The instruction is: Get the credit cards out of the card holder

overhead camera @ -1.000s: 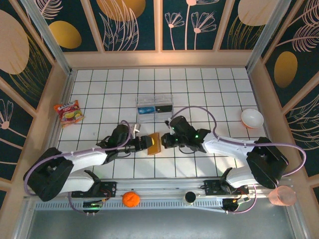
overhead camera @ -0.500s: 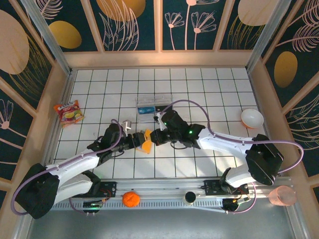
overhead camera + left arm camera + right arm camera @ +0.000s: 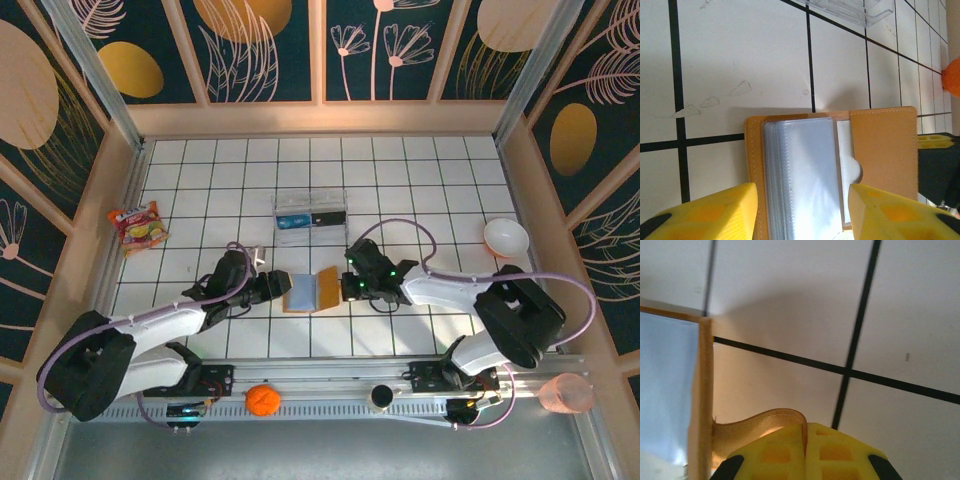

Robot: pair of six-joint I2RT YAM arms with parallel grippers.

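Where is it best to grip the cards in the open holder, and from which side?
Probably the cards, by their stepped edge opposite the notched pocket, coming from above: the holder lies open, face up, and there the layers show separately.

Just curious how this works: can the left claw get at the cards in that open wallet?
Probably yes: the card holder lies open, the credit cards are uncovered, and the open left claw straddles them. The right claw pinches the strap.

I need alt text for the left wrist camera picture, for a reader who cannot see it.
An orange card holder lies open on a white tiled table, grey-blue card sleeves showing, under the open yellow fingers of the left hand. A clear plastic box sits beyond it.
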